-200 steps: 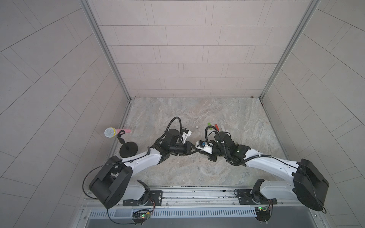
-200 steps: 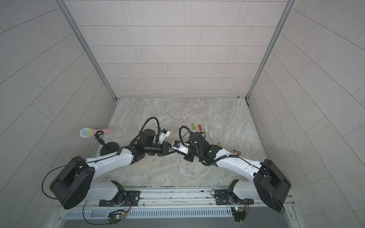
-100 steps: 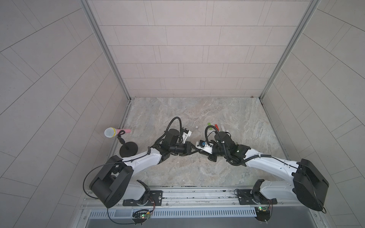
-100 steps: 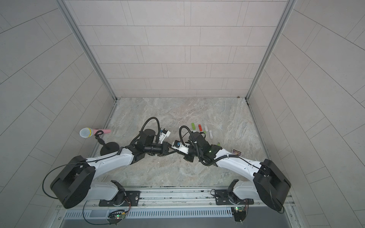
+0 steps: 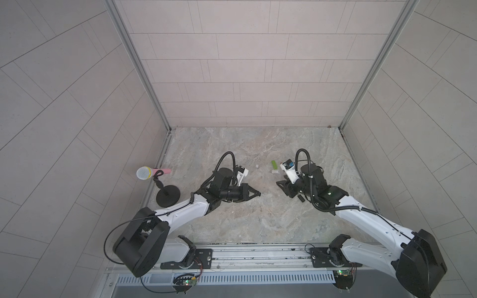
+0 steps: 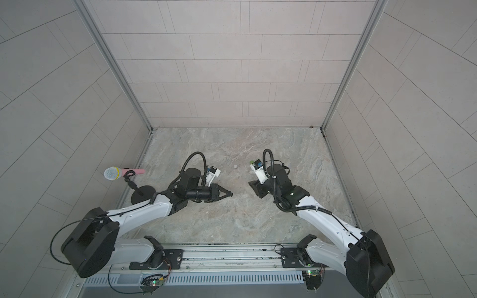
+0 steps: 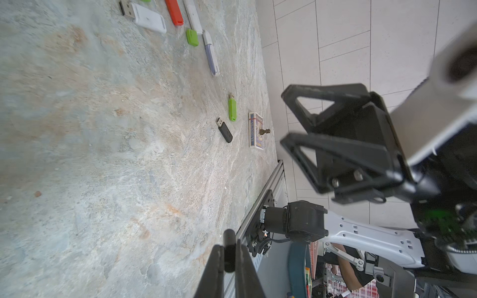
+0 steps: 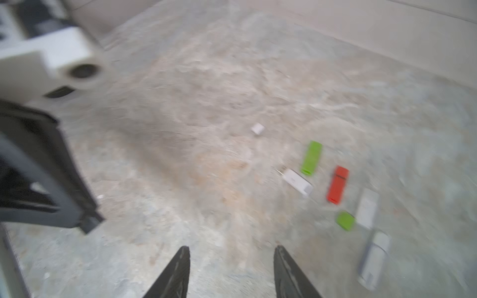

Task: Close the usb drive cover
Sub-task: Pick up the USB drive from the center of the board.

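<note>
In both top views the left gripper (image 5: 257, 194) (image 6: 230, 193) hovers over the grey marbled tabletop (image 5: 232, 144), with the right gripper (image 5: 283, 189) well apart to its right. In the left wrist view, the left gripper (image 7: 229, 254) pinches a small black plastic USB drive (image 7: 229, 236). In the right wrist view, the right gripper (image 8: 231, 258) stands spread.

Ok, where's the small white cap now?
In a top view the small white plastic cap lies loose near the middle of the marble tabletop, just left of the green USB stick.

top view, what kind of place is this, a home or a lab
Probably a robot lab booth, not a home: a left arm and right arm on a metal rail, tiled walls boxing in the table, and a microphone on a stand.
</note>
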Action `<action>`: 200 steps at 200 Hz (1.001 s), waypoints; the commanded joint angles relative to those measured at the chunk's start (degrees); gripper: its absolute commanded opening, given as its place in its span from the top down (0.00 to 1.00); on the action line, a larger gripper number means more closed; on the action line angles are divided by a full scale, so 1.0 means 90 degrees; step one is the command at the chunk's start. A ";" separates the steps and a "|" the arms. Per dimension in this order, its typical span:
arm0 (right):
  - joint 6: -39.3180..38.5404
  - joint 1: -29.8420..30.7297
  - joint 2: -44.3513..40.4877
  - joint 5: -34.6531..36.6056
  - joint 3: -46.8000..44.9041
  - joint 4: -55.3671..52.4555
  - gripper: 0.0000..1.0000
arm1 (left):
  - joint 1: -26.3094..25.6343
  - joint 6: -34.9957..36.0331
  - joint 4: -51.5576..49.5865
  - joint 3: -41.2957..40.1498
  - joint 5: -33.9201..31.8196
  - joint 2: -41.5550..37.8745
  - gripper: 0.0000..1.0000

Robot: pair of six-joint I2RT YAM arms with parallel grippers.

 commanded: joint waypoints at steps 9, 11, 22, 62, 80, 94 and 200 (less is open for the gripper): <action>0.1846 -0.1388 0.0160 -0.0508 0.0036 -0.1357 0.44 | 0.0064 -0.0036 0.0076 0.0072 -0.0094 -0.0146 0.91; 0.1872 -0.1468 0.0184 -0.0521 0.0044 -0.1433 0.45 | 0.0062 -0.0037 0.0083 0.0070 -0.0098 -0.0155 0.91; 0.1917 -0.1698 0.0411 -0.0483 0.0207 -0.1854 0.45 | 0.0063 -0.0047 0.0076 0.0060 -0.0132 -0.0193 0.90; 0.1430 -0.1769 0.1669 -0.0271 0.1040 -0.3212 0.50 | 0.0066 -0.0037 0.0037 0.0015 -0.0145 -0.0240 0.91; 0.1213 -0.1637 0.2152 -0.0163 0.1275 -0.3486 0.52 | 0.0067 -0.0027 0.0028 0.0008 -0.0166 -0.0271 0.91; 0.1067 -0.1442 0.2421 0.0099 0.1427 -0.3665 0.53 | 0.0067 -0.0018 0.0005 0.0020 -0.0177 -0.0277 0.90; 0.0934 -0.0848 0.3419 0.1001 0.1716 -0.3952 0.53 | 0.0074 0.0041 -0.0069 0.0098 -0.0124 -0.0216 0.90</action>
